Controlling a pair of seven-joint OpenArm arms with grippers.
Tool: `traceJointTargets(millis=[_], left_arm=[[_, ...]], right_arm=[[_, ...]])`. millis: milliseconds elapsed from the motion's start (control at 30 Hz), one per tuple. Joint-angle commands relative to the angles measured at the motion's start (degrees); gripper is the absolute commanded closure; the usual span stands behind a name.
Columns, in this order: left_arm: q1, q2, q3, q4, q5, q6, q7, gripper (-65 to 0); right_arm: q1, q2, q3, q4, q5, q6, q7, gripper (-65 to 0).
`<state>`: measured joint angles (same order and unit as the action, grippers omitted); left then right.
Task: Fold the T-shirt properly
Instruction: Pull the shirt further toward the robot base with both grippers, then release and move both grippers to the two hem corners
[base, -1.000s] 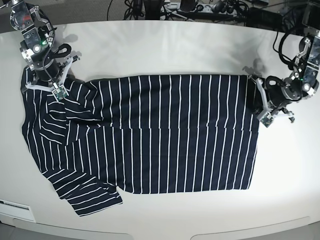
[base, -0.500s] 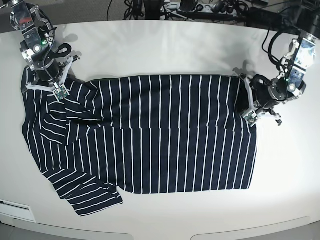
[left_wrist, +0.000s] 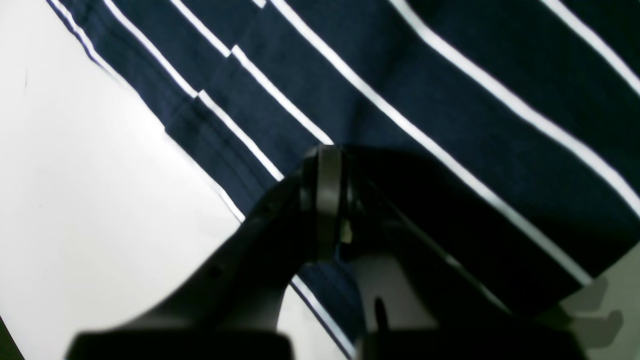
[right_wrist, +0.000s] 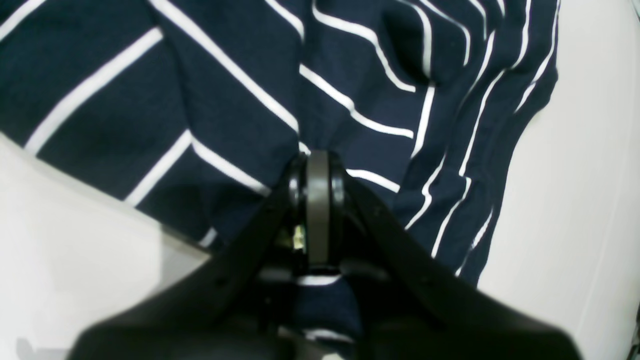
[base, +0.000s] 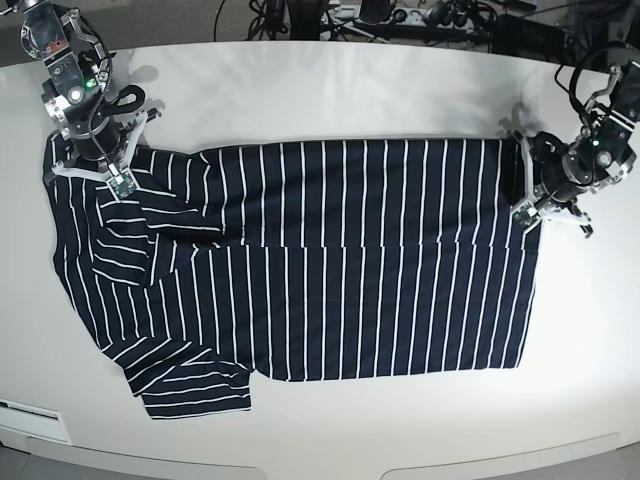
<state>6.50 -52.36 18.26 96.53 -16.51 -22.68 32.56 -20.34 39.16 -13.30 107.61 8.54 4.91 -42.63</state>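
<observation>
White tabletop (base: 330, 90) fills the base view, and spread wide across it lies the T-shirt (base: 330, 260), dark navy with thin white stripes, its upper part doubled over so a fold line runs side to side through the middle. One sleeve sticks out at the bottom near the front edge of the table, and the cloth bunches into creases at the collar end, on that view's left. Over at the hem end, the left gripper (base: 527, 190) sits right on the shirt's top corner, and the left wrist view shows its jaws pressed together with the striped cloth (left_wrist: 450, 100) caught between them. At the bunched end, the right gripper (base: 112, 172) is clamped too, jaws pinched tight on a gathered ridge of fabric (right_wrist: 350, 75) in the right wrist view.
</observation>
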Motion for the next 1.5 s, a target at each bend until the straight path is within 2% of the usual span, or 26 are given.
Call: traceJointTargets(millis=[0,167,300,433,600,700,867,1167,1300,1367,1467], left_arm=[[1.5,-1.2,0.4,0.7,-0.4,-1.8,4.0,0.0],[5.0,-2.9,0.3,6.1,0.3,-1.3,4.5,0.0],[7.2,-5.2,0.3,8.1,2.8,-1.3,4.3,0.0],[7.8,-7.0,0.3,8.1,2.6,-1.4,4.3,0.0],[8.8,-7.0,0.4,8.3,1.4,-1.7,4.6,0.0],[10.3,-7.1,0.4,9.8,1.1,-2.4,5.4,0.0],[13.6,-8.5,0.4,13.6,1.0,-2.4,7.0,0.0],[17.9,-14.4,0.4,18.2,4.5,2.0,6.9,0.0],[17.9,-14.8,0.4,18.2,5.4,1.9,6.4,0.0],[17.7,-14.8,0.4,18.2,6.6,2.4,6.1,0.0],[17.4,-14.8,0.3,18.3,8.5,8.0,6.2,0.0]], right_arm=[[-0.1,0.9,0.2,0.5,0.1,0.0,-1.7,0.0],[-2.8,1.7,0.2,1.0,0.2,-0.1,-1.6,0.0],[-6.5,2.8,0.3,2.1,-1.6,-2.3,-1.6,0.0],[-10.3,3.9,0.3,4.3,-3.0,-3.8,-1.6,0.0],[-15.3,4.7,0.5,9.0,-3.5,-5.4,-2.5,0.0],[-18.6,4.7,0.9,11.2,-6.4,-6.4,-2.7,0.0],[-23.2,4.7,3.0,12.1,-7.7,-6.4,-2.6,0.0],[-30.6,4.7,7.8,12.3,-7.6,-5.4,-2.6,0.0],[-31.2,4.7,7.8,13.8,-7.3,-5.6,-2.5,0.0],[-31.1,4.7,7.8,14.8,-8.1,-7.0,-2.5,0.0],[-31.1,4.7,7.8,17.2,-12.0,-9.8,-2.7,0.0]])
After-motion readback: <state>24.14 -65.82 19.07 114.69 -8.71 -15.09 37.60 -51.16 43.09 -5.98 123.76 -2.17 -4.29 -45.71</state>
